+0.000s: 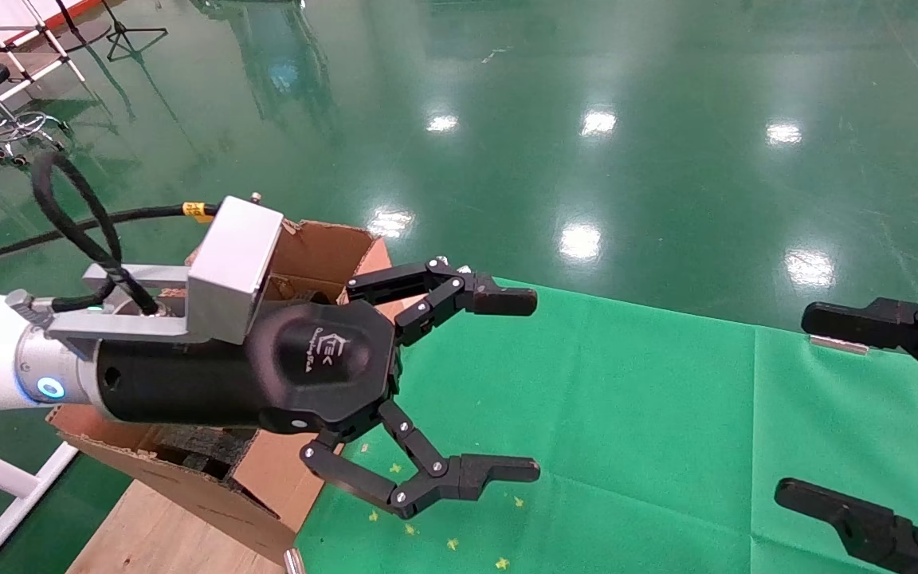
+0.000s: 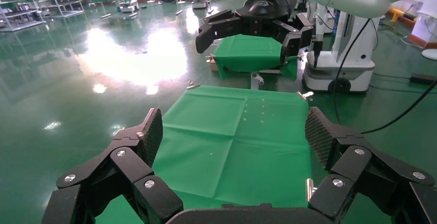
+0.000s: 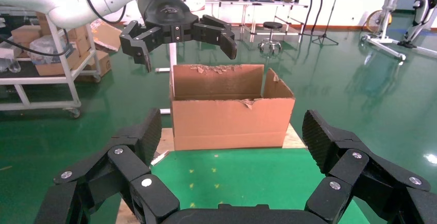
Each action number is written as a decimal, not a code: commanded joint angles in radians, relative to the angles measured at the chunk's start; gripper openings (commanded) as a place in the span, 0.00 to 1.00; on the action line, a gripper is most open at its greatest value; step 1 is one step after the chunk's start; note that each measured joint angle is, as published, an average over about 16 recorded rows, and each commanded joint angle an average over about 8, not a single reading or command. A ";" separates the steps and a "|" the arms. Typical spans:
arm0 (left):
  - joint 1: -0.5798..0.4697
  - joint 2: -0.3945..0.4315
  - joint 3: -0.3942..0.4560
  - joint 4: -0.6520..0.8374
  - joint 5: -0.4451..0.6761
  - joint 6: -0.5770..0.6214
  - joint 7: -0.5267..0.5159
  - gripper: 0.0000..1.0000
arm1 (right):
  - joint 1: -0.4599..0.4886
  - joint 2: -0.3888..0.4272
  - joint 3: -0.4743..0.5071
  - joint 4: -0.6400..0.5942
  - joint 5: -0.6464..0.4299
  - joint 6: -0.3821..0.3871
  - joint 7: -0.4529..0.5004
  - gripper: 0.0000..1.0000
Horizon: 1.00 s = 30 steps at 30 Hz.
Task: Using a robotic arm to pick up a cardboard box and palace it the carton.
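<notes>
Head camera high, looking down; wrist cameras low, facing each other (shared green cloth).

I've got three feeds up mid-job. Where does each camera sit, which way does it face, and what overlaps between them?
Head: on the robot's head, looking down at the green cloth; left gripper over the carton, right gripper at the edge.
Left wrist: faces across the cloth to the right gripper.
Right wrist: faces the carton, left gripper above it.
Shared: the wrist views face each other; both grippers open.
</notes>
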 commanded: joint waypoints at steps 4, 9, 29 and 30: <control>-0.001 0.000 0.000 0.001 0.001 0.000 0.000 1.00 | 0.000 0.000 0.000 0.000 0.000 0.000 0.000 1.00; -0.001 0.000 0.001 0.002 0.002 -0.001 -0.001 1.00 | 0.000 0.000 0.000 0.000 0.000 0.000 0.000 1.00; -0.002 0.000 0.001 0.003 0.003 -0.001 -0.001 1.00 | 0.000 0.000 0.000 0.000 0.000 0.000 0.000 1.00; -0.002 0.000 0.001 0.003 0.003 -0.001 -0.001 1.00 | 0.000 0.000 0.000 0.000 0.000 0.000 0.000 1.00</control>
